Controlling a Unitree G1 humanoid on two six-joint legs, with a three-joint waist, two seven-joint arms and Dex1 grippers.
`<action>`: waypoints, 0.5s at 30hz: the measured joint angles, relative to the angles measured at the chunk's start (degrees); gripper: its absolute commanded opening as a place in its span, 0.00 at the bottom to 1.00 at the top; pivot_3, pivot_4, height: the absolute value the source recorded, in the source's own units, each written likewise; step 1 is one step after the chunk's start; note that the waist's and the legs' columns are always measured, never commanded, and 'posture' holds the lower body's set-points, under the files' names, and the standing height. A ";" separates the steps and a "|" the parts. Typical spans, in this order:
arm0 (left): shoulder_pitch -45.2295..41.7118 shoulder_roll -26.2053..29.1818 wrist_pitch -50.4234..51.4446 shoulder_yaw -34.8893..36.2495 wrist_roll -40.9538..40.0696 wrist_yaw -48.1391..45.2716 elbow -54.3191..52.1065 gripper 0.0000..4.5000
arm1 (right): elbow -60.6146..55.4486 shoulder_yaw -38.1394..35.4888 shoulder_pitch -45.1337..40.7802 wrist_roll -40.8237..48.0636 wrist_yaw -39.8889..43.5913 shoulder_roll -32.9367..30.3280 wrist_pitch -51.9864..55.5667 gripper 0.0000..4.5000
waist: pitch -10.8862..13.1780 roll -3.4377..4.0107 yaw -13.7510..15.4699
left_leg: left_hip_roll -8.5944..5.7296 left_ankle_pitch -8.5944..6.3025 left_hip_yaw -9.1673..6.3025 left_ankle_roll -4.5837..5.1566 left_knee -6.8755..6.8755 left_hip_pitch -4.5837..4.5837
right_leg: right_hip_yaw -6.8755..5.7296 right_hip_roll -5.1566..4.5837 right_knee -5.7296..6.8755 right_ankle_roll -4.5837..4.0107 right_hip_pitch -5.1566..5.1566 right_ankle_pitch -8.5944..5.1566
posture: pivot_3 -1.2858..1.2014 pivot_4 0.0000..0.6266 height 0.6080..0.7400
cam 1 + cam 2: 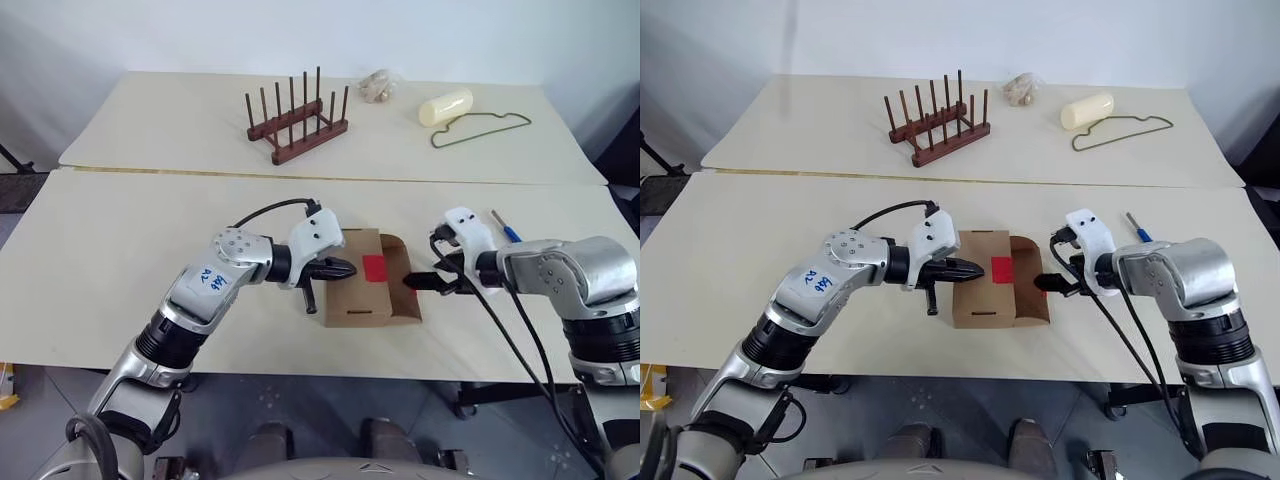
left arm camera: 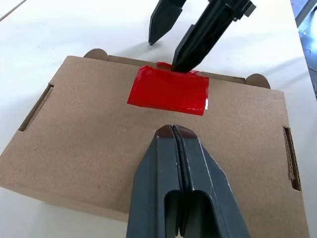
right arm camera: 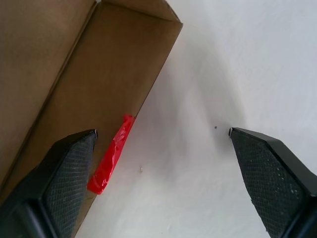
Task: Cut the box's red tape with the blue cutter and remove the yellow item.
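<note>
Box (image 1: pixel 366 290) sits mid-surface (image 1: pixel 120 250), red tape (image 1: pixel 374 267) on its top near the 3 o'clock edge. Left gripper (image 1: pixel 343 269) at 9 o'clock, fingers together, tips over the lid. Right gripper (image 1: pixel 418 283) at 3 o'clock, fingers wide apart, straddling tape edge. Blue cutter (image 1: pixel 505 227) lies at 2 o'clock from the box.

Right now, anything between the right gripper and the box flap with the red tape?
Nothing visible. The open right gripper sits right at the box flap's edge, one finger beside the red tape. The shut left gripper rests on the box top, on the other side.
</note>
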 measured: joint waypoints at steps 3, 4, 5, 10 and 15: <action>0.30 0.00 0.13 0.03 0.01 0.21 0.03 0.00 | -0.07 -0.27 1.79 -0.74 0.09 0.65 -2.85 0.99 | -0.29 -0.32 -0.16 | 0.02 0.00 -0.01 0.00 0.00 0.02 | -0.01 0.01 0.00 0.00 0.02 0.00 | 0.52 0.24 1.00; 0.34 0.00 0.22 0.02 0.01 0.23 0.01 0.00 | -0.14 -0.26 2.17 -0.88 0.09 0.69 -3.48 0.99 | -0.34 -0.39 -0.19 | 0.01 0.00 -0.01 0.00 0.00 0.03 | 0.00 0.01 -0.01 0.00 0.03 0.00 | 0.52 0.24 1.00; 0.39 0.00 0.34 0.02 0.01 0.24 -0.03 0.00 | -0.32 -0.26 2.60 -0.97 0.10 0.69 -4.17 0.99 | -0.38 -0.44 -0.19 | 0.01 0.00 -0.02 0.00 0.00 0.04 | -0.01 0.01 -0.01 0.00 0.04 0.00 | 0.52 0.24 1.00; 0.73 0.50 0.76 0.18 0.01 0.50 -1.00 0.00 | -0.91 -0.36 4.51 -1.31 1.64 0.16 -8.62 0.99 | -0.40 -0.47 -0.24 | 0.03 0.00 -0.03 -0.01 0.00 0.04 | 0.00 0.01 -0.02 0.00 0.02 0.00 | 0.52 0.24 1.00; 0.97 0.68 1.14 0.45 -0.03 0.54 -1.59 0.00 | -1.99 3.81 7.52 -6.70 4.95 -2.13 -19.90 0.99 | -0.38 -0.44 -0.24 | 0.02 0.00 0.00 -0.01 -0.04 -0.01 | 0.00 0.01 -0.07 0.00 -0.04 0.00 | 0.52 0.24 1.00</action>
